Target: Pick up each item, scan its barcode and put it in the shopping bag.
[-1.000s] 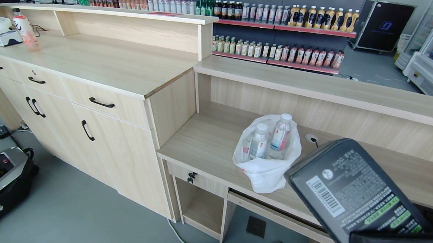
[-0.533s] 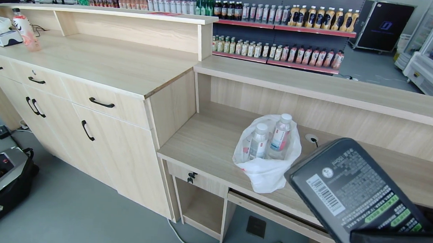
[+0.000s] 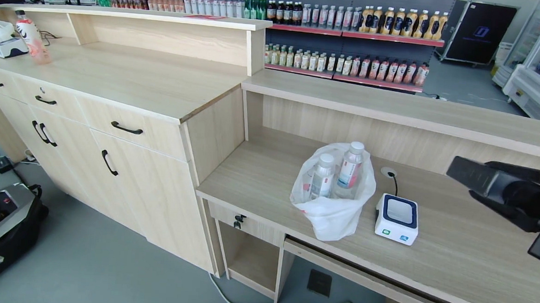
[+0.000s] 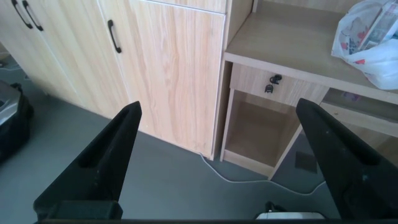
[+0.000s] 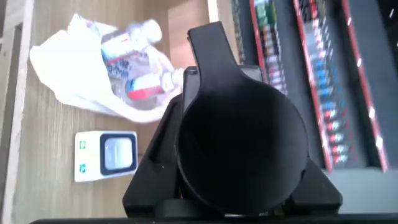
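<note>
Your right gripper [image 3: 503, 193] is pinching a black container [image 5: 242, 149], fingers pressed onto its sides. It's holding the thing up in the air over the right end of the low desk [image 3: 454, 253], well clear of the wood. In the right wrist view you're looking at the container's rounded end, with the desk below it.

The shopping bag [image 3: 331, 214] is a white plastic one, sitting open on that desk. It's got two clear bottles [image 3: 336, 173] with white caps standing upright inside. The little white barcode scanner [image 3: 397, 219] is parked just beside the bag on its right, dark window facing up. Its cable [image 3: 394, 185] runs back to a hole in the desktop. The container is off to the right of the scanner, not touching it or the bag.

Your left gripper [image 4: 219, 106] is spread wide with nothing in it. It is held up higher than the low desk, in front of the cabinet doors.

There's also a pink bottle [image 3: 32, 37] on the taller counter at far left, and drink shelves [image 3: 345, 35] run along the back.
</note>
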{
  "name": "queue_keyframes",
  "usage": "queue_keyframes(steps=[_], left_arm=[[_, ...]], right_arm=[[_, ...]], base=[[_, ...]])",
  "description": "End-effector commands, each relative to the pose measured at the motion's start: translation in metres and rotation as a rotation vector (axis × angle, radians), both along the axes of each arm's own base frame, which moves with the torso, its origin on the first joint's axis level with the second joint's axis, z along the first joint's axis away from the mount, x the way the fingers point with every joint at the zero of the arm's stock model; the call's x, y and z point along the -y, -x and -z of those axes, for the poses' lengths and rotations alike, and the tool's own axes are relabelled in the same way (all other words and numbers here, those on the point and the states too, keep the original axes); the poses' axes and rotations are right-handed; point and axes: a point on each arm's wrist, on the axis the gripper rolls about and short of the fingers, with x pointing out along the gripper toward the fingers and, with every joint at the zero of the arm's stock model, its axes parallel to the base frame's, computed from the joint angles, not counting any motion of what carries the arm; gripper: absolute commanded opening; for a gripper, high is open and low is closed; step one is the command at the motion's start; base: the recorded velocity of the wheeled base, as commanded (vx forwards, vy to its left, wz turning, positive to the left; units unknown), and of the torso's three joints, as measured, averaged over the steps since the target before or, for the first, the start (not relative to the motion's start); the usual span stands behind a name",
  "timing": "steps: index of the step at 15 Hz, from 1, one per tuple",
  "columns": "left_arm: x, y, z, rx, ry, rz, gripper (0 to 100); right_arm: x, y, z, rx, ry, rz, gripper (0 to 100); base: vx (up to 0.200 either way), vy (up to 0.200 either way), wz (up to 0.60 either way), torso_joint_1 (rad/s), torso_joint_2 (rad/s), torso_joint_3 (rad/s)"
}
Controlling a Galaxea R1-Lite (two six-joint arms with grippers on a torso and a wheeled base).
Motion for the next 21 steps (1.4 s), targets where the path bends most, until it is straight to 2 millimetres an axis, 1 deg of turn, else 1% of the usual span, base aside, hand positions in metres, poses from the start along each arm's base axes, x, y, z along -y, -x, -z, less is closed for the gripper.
queue_keyframes(steps=[1,3,4,5,6,7,8,9,10,11,13,14,16,19,21], left_arm=[[0.0,0.0,0.0,0.001,-0.001,0.0,100],[0.0,0.0,0.0,0.001,0.001,0.0,100],[0.0,0.0,0.0,0.001,0.001,0.0,100],[0.0,0.0,0.0,0.001,-0.001,0.0,100],[0.0,0.0,0.0,0.001,0.001,0.0,100],[0.0,0.0,0.0,0.001,-0.001,0.0,100],[0.0,0.0,0.0,0.001,-0.001,0.0,100],[0.0,0.0,0.0,0.001,0.001,0.0,100],[0.0,0.0,0.0,0.001,-0.001,0.0,100],[0.0,0.0,0.0,0.001,0.001,0.0,100],[0.0,0.0,0.0,0.001,0.001,0.0,100],[0.0,0.0,0.0,0.001,0.001,0.0,100],[0.0,0.0,0.0,0.001,-0.001,0.0,100],[0.0,0.0,0.0,0.001,0.001,0.0,100],[0.0,0.0,0.0,0.001,0.001,0.0,100]], right_arm=[[0.027,-0.004,0.001,-0.088,-0.166,0.174,0],[0.028,-0.007,-0.004,-0.106,-0.249,0.184,0],[0.03,-0.012,-0.011,-0.126,-0.362,0.237,0],[0.033,-0.022,-0.014,-0.156,-0.486,0.348,0],[0.033,-0.04,-0.015,-0.271,-0.72,0.377,0],[0.035,-0.059,-0.006,-0.427,-0.928,0.416,0],[0.043,-0.073,0.0,-0.518,-1.107,0.475,0],[0.06,-0.084,0.012,-0.575,-1.288,0.576,0],[0.07,-0.095,0.026,-0.609,-1.381,0.66,0],[0.081,-0.099,0.038,-0.628,-1.479,0.743,0],[0.098,-0.109,0.055,-0.665,-1.653,0.833,0],[0.104,-0.111,0.06,-0.667,-1.67,0.859,0],[0.108,-0.118,0.069,-0.698,-1.677,0.881,0],[0.108,-0.126,0.075,-0.764,-1.693,0.844,0],[0.108,-0.129,0.083,-0.809,-1.694,0.843,0]], base=[[0.0,0.0,0.0,0.0,0.0,0.0],[0.0,0.0,0.6,0.005,0.0,0.002],[0.0,0.0,0.6,0.002,0.0,0.002],[0.0,0.0,0.6,0.002,0.0,0.002],[0.0,0.0,0.0,0.0,0.0,0.0],[0.0,0.0,0.0,0.0,0.0,0.0],[0.0,0.0,0.0,0.0,0.0,0.0],[0.0,0.0,0.0,0.0,0.0,0.0],[0.0,0.0,0.0,0.0,0.0,0.0],[0.0,0.0,0.0,0.0,0.0,0.0],[0.0,0.0,0.0,0.0,0.0,0.0],[0.0,0.0,0.0,0.0,0.0,0.0],[0.0,0.0,0.0,0.0,0.0,0.0],[0.0,0.0,0.0,0.0,0.0,0.0],[0.0,0.0,0.0,0.0,0.0,0.0]])
